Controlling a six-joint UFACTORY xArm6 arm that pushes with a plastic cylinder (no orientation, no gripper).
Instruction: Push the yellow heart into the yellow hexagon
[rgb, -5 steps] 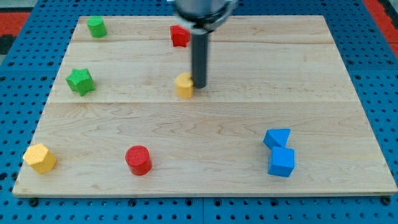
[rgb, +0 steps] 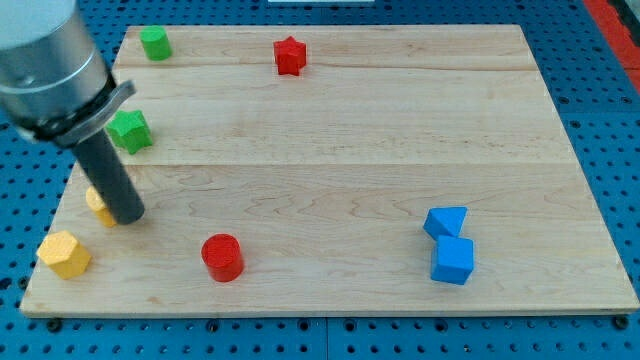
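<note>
**Yellow heart carried to the left edge**

Since the earlier frame we have swept from the board's middle to the view's left, and the yellow heart (rgb: 99, 205) has come along with us. Our tip (rgb: 128, 215) now rests against the heart's right side, the rod hiding most of it. The yellow hexagon (rgb: 64, 254) sits just below and left of the heart, near it but apart. We carry no pincer, only the rod. A green star (rgb: 129, 131) lies above us, a green block (rgb: 154, 43) near the top left corner, a red star (rgb: 290, 56) at the top, a red cylinder (rgb: 222, 257) to the lower right. Two blue blocks (rgb: 450, 247) touch at the far right on the wooden board (rgb: 400, 130).
</note>
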